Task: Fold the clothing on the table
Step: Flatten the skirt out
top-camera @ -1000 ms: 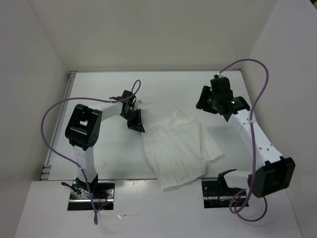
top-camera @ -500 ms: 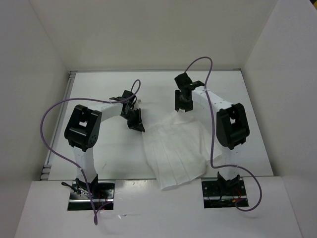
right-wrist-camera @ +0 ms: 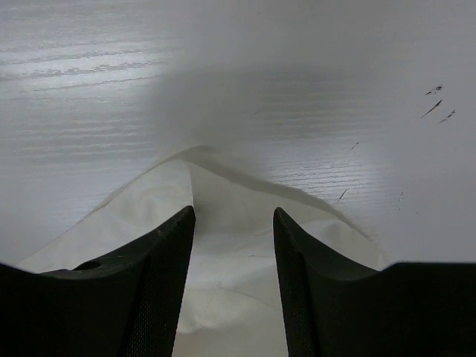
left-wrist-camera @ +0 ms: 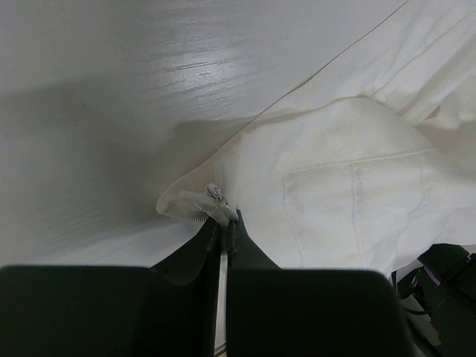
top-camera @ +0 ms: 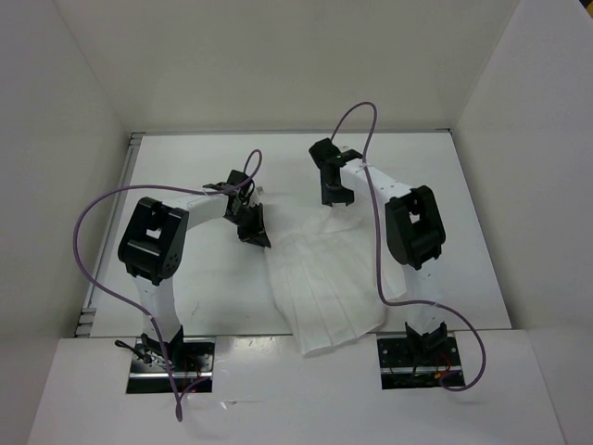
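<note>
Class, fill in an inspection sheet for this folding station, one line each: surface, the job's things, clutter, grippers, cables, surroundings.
Surface: matte white table; a few dark specks near the right gripper.
Job's things: pleated white clothing lies spread at mid-table, its near hem at the table's near edge.
Clutter: nothing seen.
Grippers: left gripper shut on the clothing's far left corner; right gripper open, jaws either side of the far right corner, not gripping.
Cables: left purple cable loops wide of its arm; right purple cable arcs above its arm.
Surroundings: white walls on three sides.
</note>
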`<action>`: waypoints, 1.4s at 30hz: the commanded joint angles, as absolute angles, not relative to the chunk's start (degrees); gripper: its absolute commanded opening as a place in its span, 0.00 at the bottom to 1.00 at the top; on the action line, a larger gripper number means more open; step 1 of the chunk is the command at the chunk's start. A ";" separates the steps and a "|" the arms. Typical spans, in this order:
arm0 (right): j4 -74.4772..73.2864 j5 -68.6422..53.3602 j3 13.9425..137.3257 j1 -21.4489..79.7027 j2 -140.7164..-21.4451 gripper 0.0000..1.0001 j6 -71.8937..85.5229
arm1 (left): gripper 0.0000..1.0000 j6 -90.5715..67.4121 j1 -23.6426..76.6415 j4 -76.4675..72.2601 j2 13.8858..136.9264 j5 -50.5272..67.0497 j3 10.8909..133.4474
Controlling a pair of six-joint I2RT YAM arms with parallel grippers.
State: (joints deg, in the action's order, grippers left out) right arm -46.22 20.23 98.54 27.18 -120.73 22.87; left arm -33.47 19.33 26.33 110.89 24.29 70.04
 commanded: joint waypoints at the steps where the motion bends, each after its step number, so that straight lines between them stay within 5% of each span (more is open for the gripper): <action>1: -48.87 23.55 101.07 28.39 -122.26 0.52 22.42 | 0.00 -34.19 19.34 25.84 108.54 24.79 69.52; 7: -47.81 20.57 99.93 29.44 -122.26 0.52 20.65 | 0.00 -34.19 19.34 25.84 109.07 25.31 69.52; 13: -53.70 35.04 99.93 29.97 -122.78 0.44 22.76 | 0.00 -33.66 18.81 26.62 107.85 24.79 68.99; 25: -53.61 46.83 104.85 17.05 -123.83 0.44 25.65 | 0.00 -30.06 12.93 32.95 98.71 23.03 69.78; 28: -54.32 50.27 108.10 15.47 -124.98 0.51 28.47 | 0.00 -28.31 11.70 33.84 98.70 23.54 71.01; 36: -35.34 17.10 91.88 17.22 -102.06 0.58 17.06 | 0.00 -27.69 11.16 30.15 106.87 29.62 74.43; 42: -34.89 15.64 82.89 17.23 -97.73 0.58 19.42 | 0.00 -28.83 10.11 29.62 110.92 28.48 78.66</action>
